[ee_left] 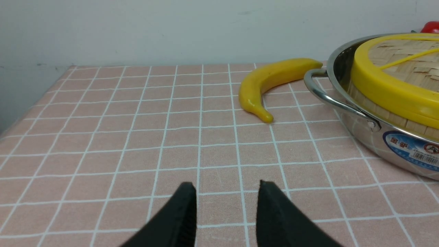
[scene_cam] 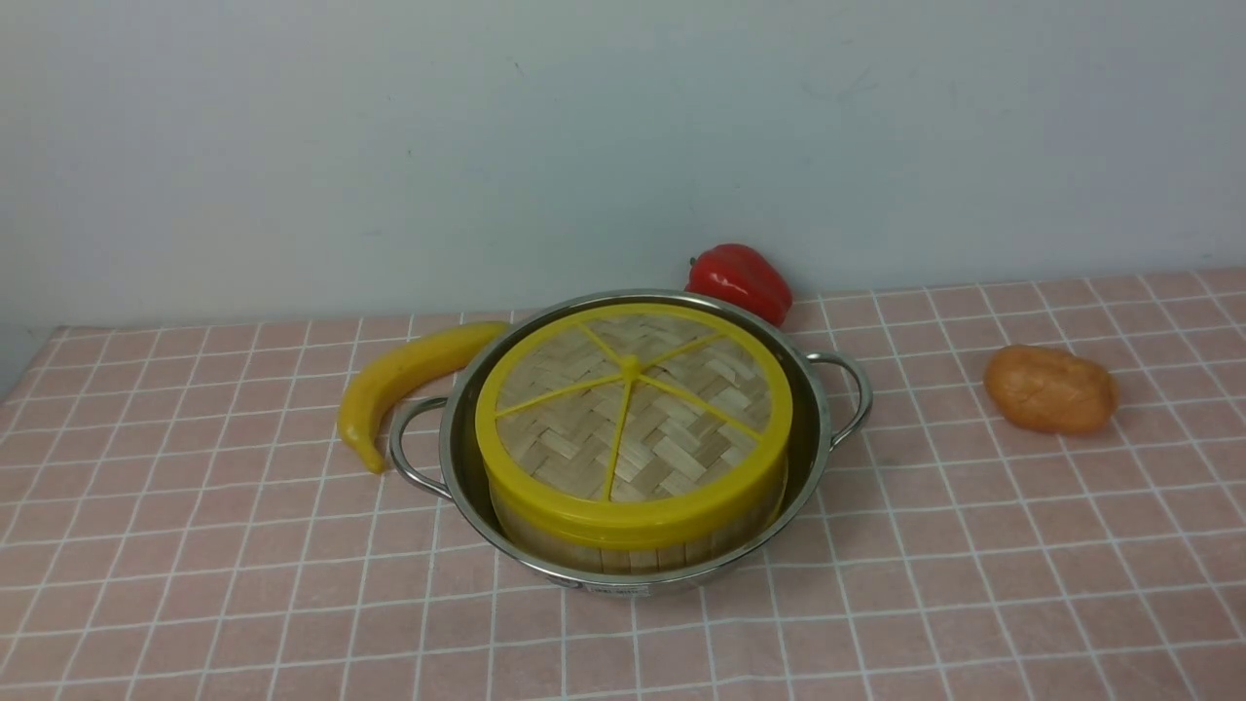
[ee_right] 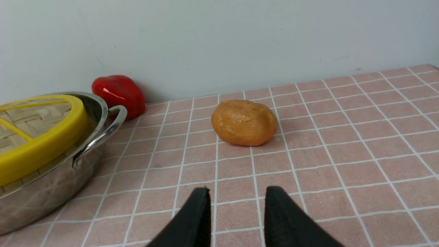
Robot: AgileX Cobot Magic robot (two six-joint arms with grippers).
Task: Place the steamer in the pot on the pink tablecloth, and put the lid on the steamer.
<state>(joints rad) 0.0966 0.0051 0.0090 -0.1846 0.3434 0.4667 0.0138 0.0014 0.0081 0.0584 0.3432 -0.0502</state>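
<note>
The steamer (scene_cam: 633,545) sits inside the pot (scene_cam: 458,458) on the pink tablecloth (scene_cam: 195,545), with the lid (scene_cam: 633,419) resting on top. A banana (scene_cam: 409,375) lies beside the pot's handle. The left hand (ee_left: 226,190) and right hand (ee_right: 236,195) hang narrowly parted and empty, above bare cloth.

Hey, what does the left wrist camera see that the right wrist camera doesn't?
Only the left wrist view shows the banana, the blue sticker on the pot's side and the left gripper, open and empty. Only the right wrist view shows the orange potato-like item and the right gripper, also open. Both show the pot, the lid on the steamer, the red pepper and the pink tablecloth.
</note>
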